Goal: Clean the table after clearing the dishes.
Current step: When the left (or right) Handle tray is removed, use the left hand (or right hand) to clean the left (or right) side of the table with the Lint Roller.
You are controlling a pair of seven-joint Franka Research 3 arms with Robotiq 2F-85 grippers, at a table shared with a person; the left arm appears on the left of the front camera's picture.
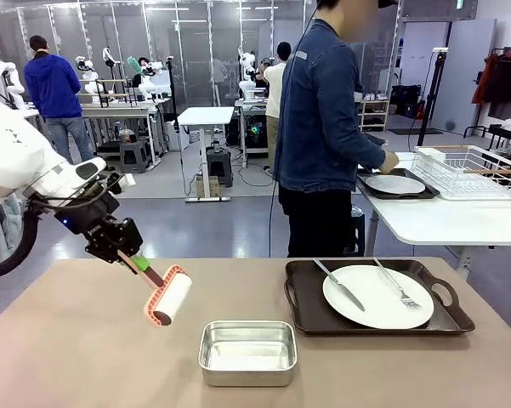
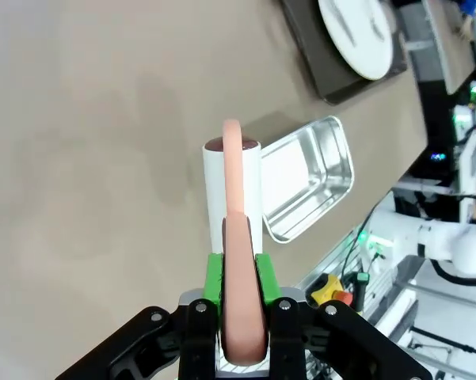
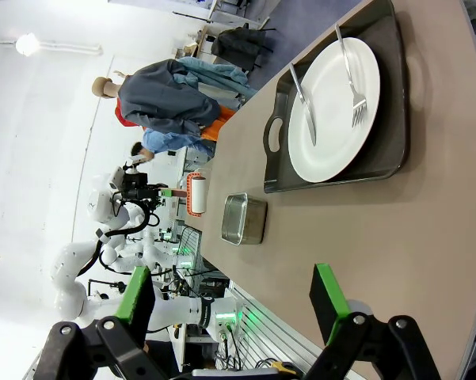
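L gripper (image 2: 239, 273) clamped on lint roller (image 1: 168, 296) handle, over table (image 1: 68, 357). R gripper (image 3: 234, 293) jaws wide apart, empty.

Beige-brown table (image 1: 85, 357) spans lower frame. Steel pan (image 1: 247, 351) lower centre, directly on top. Dark handled tray (image 1: 299, 308) right of centre, apart from pan. White table (image 1: 442, 223) at right edge carries second dark tray (image 1: 400, 196), with white wire rack (image 1: 468, 170) beside it.
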